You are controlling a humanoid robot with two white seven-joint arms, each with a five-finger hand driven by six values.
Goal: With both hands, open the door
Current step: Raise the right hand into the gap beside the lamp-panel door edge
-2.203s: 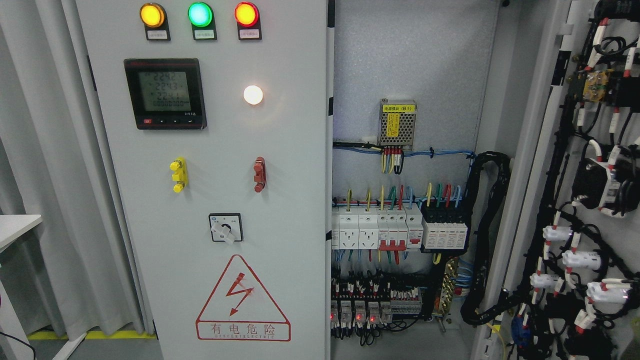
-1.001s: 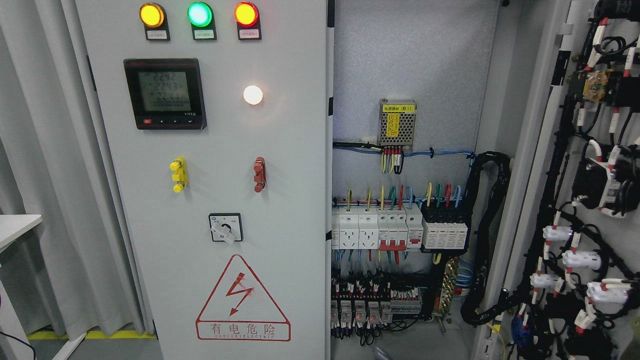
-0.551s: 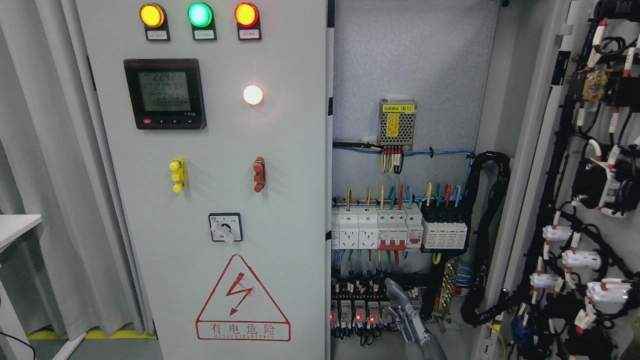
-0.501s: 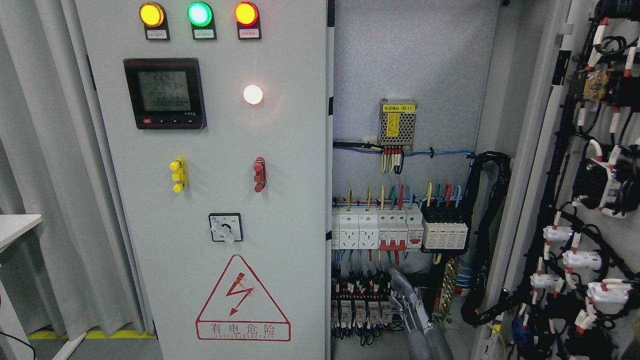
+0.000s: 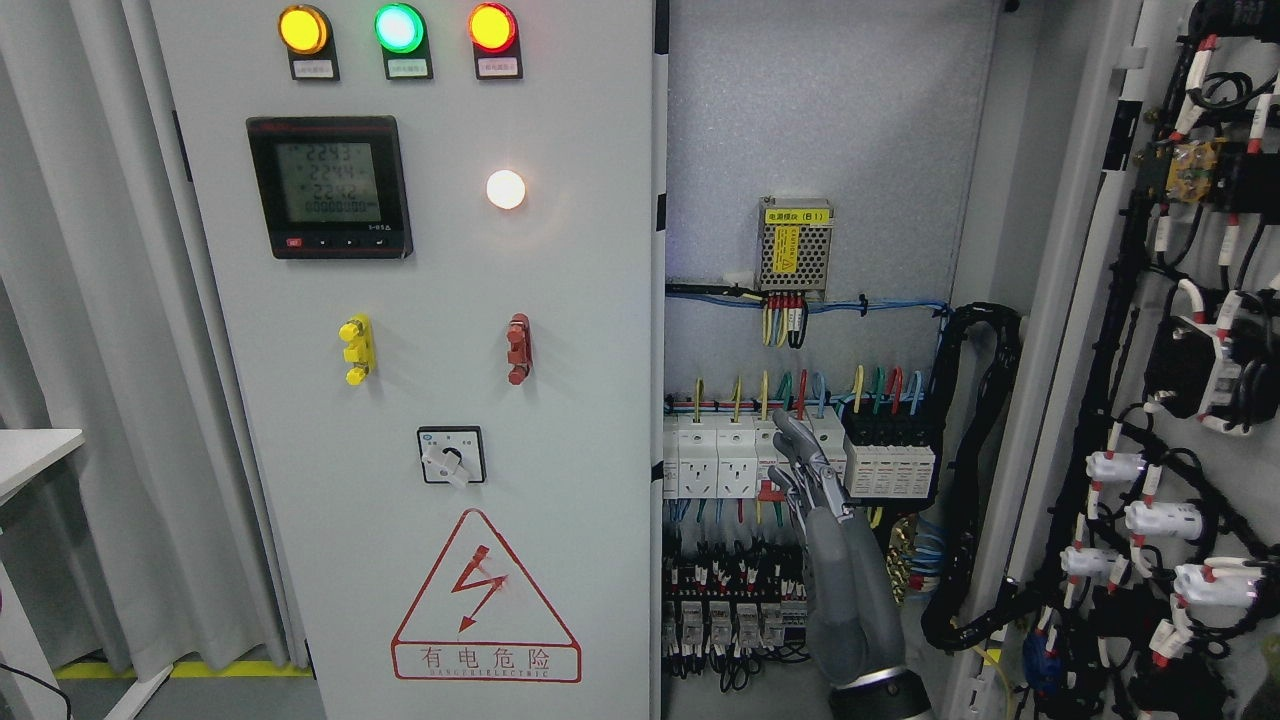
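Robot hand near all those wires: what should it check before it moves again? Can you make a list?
1. Right robot hand holds nothing, fingers straight: ok.
2. Fingertips clear of the white breakers: cannot tell; they overlap in the head view.
3. Power off: not ok, the indicator lamps are lit.
4. Right door open: ok, swung wide with its wiring showing.
5. Left door open: not ok, it is shut.
6. Left robot hand ready: cannot tell, it is out of view.
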